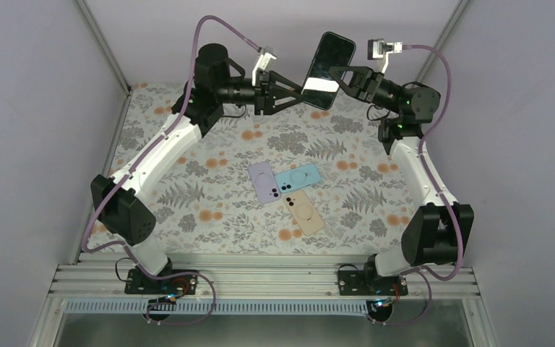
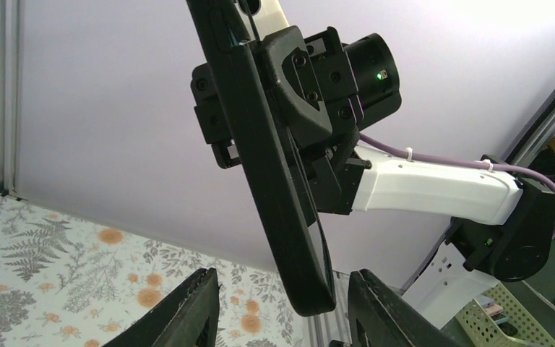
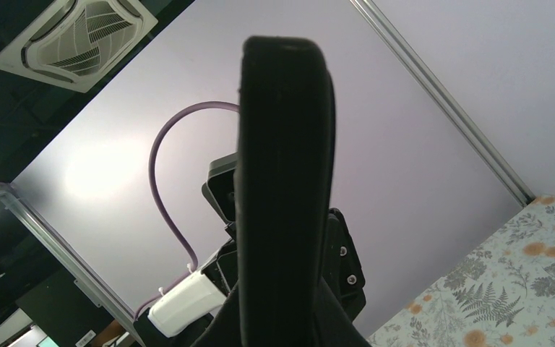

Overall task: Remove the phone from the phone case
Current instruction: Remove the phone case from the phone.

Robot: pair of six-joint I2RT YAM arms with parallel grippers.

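Hanging above the flowered cloth (image 1: 188, 189), the phone (image 1: 330, 63) in its black case (image 2: 260, 166) is pinched by the right gripper (image 1: 341, 76). The left gripper (image 2: 283, 293) has its fingers (image 2: 188, 314) spread around the lower end; closing off-centre, they could knock it loose.

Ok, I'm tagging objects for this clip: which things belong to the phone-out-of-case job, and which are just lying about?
In the job: black-cased phone, held aloft; right gripper, clamped on it; left gripper, open around its lower end.

Lying about: purple case, blue case, beige case, flat on the floral cloth; phones inside or not, unclear.
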